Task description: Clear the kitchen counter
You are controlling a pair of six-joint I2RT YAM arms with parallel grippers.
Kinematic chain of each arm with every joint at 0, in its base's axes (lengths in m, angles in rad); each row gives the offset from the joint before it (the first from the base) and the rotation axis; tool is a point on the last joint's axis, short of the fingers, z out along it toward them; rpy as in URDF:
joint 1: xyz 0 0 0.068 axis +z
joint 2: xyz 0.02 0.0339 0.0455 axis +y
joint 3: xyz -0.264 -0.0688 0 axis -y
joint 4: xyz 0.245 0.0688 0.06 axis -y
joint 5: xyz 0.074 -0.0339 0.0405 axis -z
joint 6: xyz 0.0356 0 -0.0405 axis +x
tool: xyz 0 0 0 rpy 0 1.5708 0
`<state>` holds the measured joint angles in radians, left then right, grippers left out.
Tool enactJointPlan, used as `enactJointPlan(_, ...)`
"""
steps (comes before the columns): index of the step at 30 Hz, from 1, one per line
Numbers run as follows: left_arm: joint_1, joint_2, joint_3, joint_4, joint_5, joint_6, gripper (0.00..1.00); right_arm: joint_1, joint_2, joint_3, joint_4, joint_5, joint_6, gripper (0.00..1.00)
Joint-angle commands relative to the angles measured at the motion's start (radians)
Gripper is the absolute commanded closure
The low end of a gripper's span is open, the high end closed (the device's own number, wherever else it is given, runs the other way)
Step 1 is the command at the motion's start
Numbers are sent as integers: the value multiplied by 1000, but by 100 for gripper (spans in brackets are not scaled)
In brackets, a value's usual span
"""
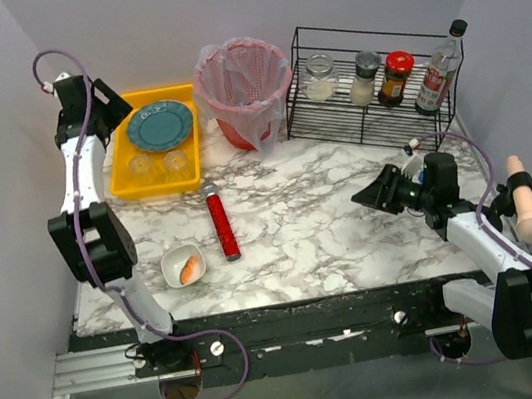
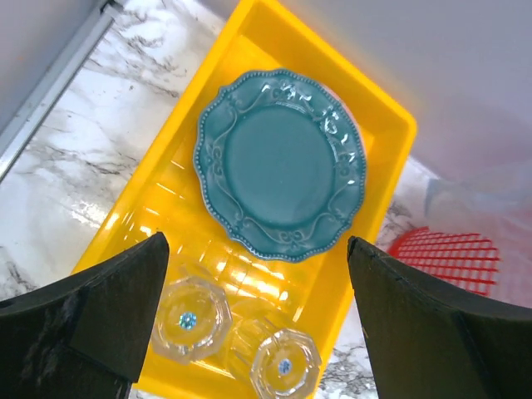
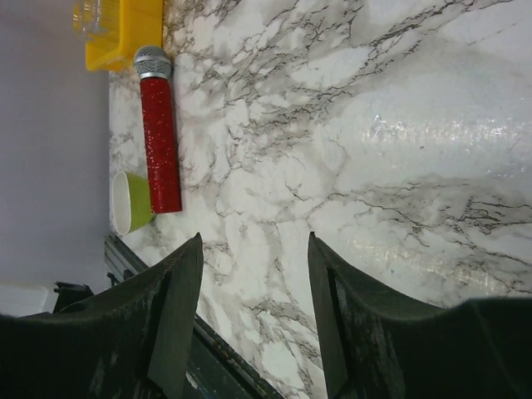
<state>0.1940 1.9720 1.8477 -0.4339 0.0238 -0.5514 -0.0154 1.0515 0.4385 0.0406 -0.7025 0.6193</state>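
The kitchen counter [image 1: 332,230] is white marble with grey veins. On it lie a red glitter microphone [image 1: 220,225], also in the right wrist view [image 3: 160,133], and a small bowl [image 1: 183,264] with an orange piece inside; the bowl looks green from the side [image 3: 130,202]. My left gripper [image 1: 120,109] is open and empty, high over the yellow tray [image 2: 374,208], which holds a teal plate [image 2: 280,163] and two clear glasses [image 2: 189,319]. My right gripper [image 1: 366,194] is open and empty, low over the counter's right half [image 3: 374,125].
A red mesh bin with a plastic liner [image 1: 245,89] stands behind the centre. A black wire rack [image 1: 371,92] at the back right holds jars and a bottle [image 1: 436,71]. Grey walls close in on both sides. The dark front edge [image 1: 293,308] runs along the bottom.
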Motion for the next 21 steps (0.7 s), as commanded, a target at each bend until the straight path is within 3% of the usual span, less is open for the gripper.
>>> enactJointPlan(1,-2,-185,-174,55,-24,-50,1,-6,-19,32,-39,32,-58,38)
enactJointPlan(7,-4,-376,-412,87,45,-97,1,-4,-5,107,-122,70,-141,38)
enactJointPlan(11,-7,-490,-505,38,48,-50,1,15,-8,146,-136,98,-151,38)
enactJointPlan(16,-7,-633,-652,-37,10,37,1,191,27,189,-131,214,-142,38)
enactJointPlan(21,-7,-732,-801,-19,28,24,1,437,151,288,-94,317,-113,38)
